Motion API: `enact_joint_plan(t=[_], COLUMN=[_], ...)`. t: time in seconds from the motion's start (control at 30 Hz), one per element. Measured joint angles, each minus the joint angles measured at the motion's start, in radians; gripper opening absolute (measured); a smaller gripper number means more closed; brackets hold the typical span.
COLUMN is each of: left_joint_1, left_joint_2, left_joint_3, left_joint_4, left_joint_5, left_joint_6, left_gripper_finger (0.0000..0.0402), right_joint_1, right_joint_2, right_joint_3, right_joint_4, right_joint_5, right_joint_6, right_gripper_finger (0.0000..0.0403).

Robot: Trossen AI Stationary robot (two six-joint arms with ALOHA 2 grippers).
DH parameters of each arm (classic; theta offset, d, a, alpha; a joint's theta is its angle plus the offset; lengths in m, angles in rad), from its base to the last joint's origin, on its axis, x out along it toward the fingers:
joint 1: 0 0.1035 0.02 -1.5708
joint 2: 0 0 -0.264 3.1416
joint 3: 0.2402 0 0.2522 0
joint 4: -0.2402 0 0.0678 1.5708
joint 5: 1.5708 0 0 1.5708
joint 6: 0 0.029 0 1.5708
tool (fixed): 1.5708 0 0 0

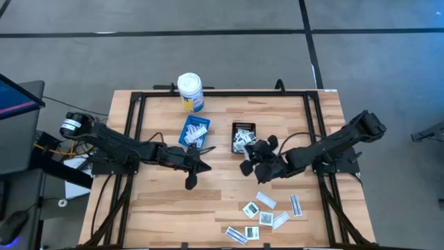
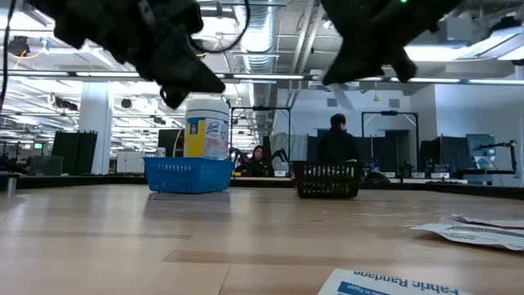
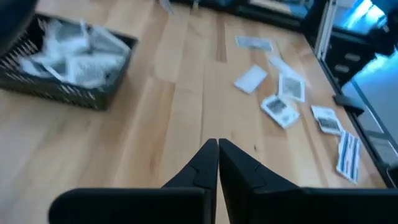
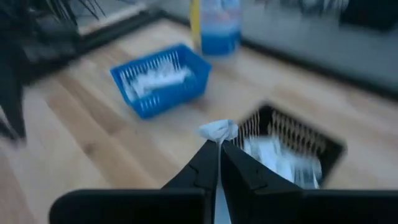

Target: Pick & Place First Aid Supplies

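First aid packets, small, flat and white, lie loose near the table's front right (image 1: 267, 215) (image 3: 280, 106). More fill a black tray (image 1: 243, 135) (image 4: 292, 146) and a blue tray (image 1: 195, 132) (image 4: 161, 81) at mid-table. My right gripper (image 1: 248, 165) (image 4: 219, 146) hangs just on the near side of the black tray, shut on one white packet (image 4: 217, 130). My left gripper (image 1: 205, 161) (image 3: 217, 146) is shut with nothing in it, raised over bare wood on the near side of the blue tray. My right gripper pinches a white packet between its two fingertips. A crumpled end (image 4: 219, 129) sticks out past the tips, and a strip of it (image 4: 217, 199) shows farther back between the fingers. The packet is lifted clear of the table, with the black tray just beyond it.
A white bottle with a yellow label (image 1: 190, 92) (image 2: 206, 127) stands at the far edge behind the blue tray (image 2: 188, 174). A black frame (image 1: 222, 92) runs around the tabletop. People show in the room beyond the table (image 2: 337, 135). Bare wood lies at the near left (image 1: 159, 215).
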Motion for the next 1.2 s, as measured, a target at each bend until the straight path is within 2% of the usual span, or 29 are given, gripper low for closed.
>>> enact_joint_plan(t=[0.13,0.3,0.5,0.77,0.93,1.2], left_joint_1=[0.025,0.073,0.114,0.122,0.146,0.159], left_joint_2=[0.093,0.171,0.224,0.243,0.25,0.293], left_joint_3=[0.0,0.0,0.0,0.0,0.0,0.032], left_joint_4=[0.111,0.288,0.372,0.514,0.584,0.6], left_joint_5=[0.025,0.13,0.098,0.008,0.006,0.006], left_joint_6=[-0.016,0.006,0.005,0.011,0.011,0.011], left_gripper_finger=[0.0033,0.0076,0.0129,0.0161,0.016,0.0159], right_joint_1=[-0.004,-0.027,-0.053,-0.067,-0.076,-0.105], right_joint_2=[0.053,0.125,0.164,0.172,0.172,0.172], right_joint_3=[0.001,0.0,0.001,0.001,0.001,0.001], right_joint_4=[0.207,0.411,0.573,0.572,0.602,0.601], right_joint_5=[0.02,0.018,0.002,-0.001,-0.024,-0.055], right_joint_6=[-0.208,-0.339,-0.419,-0.422,-0.422,-0.422], right_gripper_finger=[0.0012,0.0012,0.0012,0.0012,0.0012,0.0012])
